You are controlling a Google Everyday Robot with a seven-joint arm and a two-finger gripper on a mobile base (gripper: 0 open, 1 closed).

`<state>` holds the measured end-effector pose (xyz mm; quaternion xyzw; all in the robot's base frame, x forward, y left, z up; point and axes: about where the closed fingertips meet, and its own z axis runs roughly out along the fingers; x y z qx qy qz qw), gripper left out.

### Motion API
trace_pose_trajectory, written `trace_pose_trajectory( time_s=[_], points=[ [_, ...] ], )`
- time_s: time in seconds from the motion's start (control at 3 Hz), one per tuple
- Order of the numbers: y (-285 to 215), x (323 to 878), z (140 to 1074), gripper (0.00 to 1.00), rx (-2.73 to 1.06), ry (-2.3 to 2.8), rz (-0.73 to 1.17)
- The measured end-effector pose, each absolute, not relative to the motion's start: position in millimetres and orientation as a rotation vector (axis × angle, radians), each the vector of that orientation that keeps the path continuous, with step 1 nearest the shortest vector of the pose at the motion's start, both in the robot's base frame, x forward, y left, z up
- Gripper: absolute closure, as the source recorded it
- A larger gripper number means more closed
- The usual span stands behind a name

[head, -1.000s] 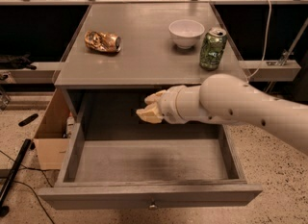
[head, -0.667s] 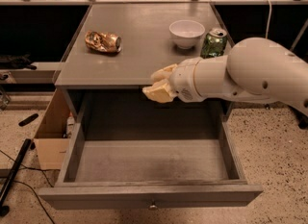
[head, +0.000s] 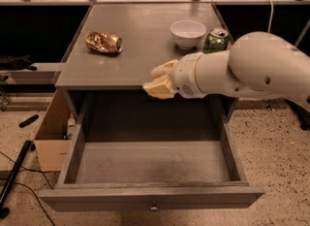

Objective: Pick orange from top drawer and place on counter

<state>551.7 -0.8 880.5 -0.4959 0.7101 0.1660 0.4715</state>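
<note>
The top drawer (head: 155,164) is pulled open and its flat grey bottom shows bare; its small knob (head: 154,206) is on the front. No orange shows anywhere in the drawer or on the counter (head: 145,31). My gripper (head: 158,80), cream-coloured at the end of a thick white arm (head: 252,65), reaches in from the right. It hangs above the back of the drawer, a little higher than the counter top. Whether it holds anything is hidden.
On the counter stand a crushed gold-brown can (head: 103,41) at the left, a white bowl (head: 188,32) and a green can (head: 216,40) at the right. A cardboard box (head: 48,142) sits on the floor left of the cabinet. Cables lie on the floor.
My gripper has risen out of the back of the drawer to a little above the height of the counter top, and the arm has lifted with it.
</note>
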Motion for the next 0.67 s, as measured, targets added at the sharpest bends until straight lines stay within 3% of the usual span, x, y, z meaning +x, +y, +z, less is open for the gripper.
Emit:
trace_pose_trajectory(
  time_s=[0.67],
  points=[
    [18, 609, 921, 1.00, -1.274, 1.650, 0.407]
  ],
)
